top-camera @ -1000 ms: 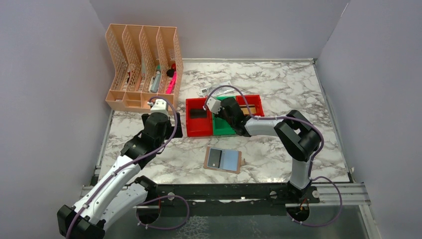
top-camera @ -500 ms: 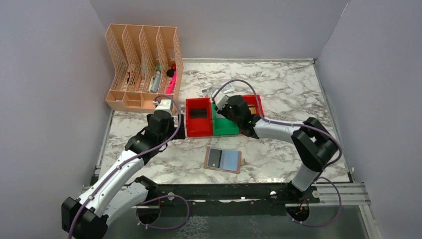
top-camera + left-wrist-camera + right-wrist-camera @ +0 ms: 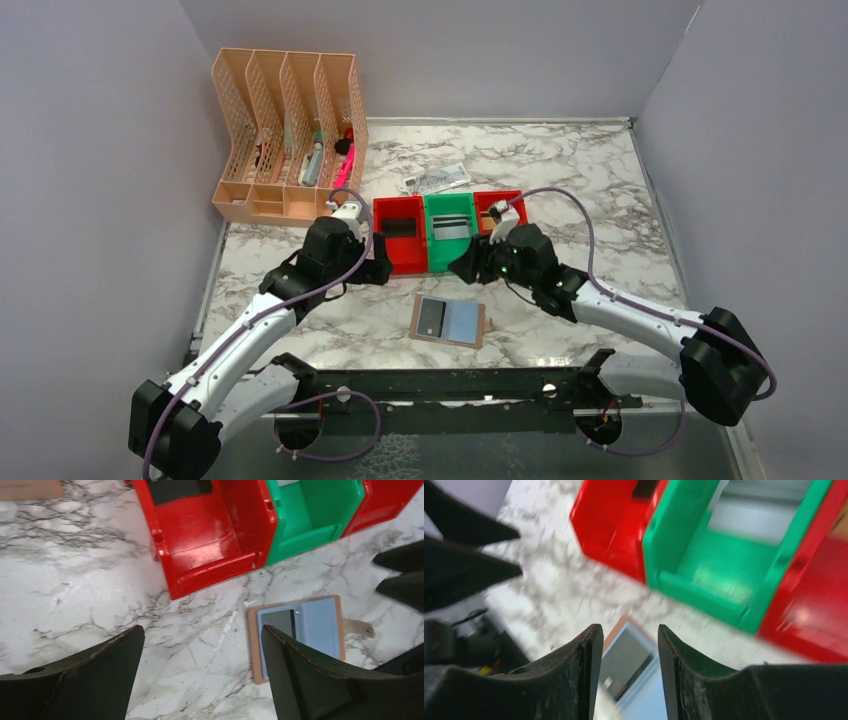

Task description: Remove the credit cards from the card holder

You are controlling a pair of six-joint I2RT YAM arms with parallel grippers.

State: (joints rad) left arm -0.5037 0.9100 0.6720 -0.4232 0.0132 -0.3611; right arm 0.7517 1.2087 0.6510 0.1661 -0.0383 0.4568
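A: Having left a grey card in the green bin, swung right pincer, parted, empty, toward the card holder on the bench.
B: Fetch its dark card next; keep left pincer spread.

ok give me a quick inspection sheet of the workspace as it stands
surface: marble table, no spills seen
job's things: card holder open flat, dark card on its left panel; grey card in green bin; black card in left red bin
clutter: clear plastic packet, peach organizer
end effectors: left end effector open, empty; right end effector open, empty
cables: purple cables looped along both arms
surroundings: plain walls on three sides
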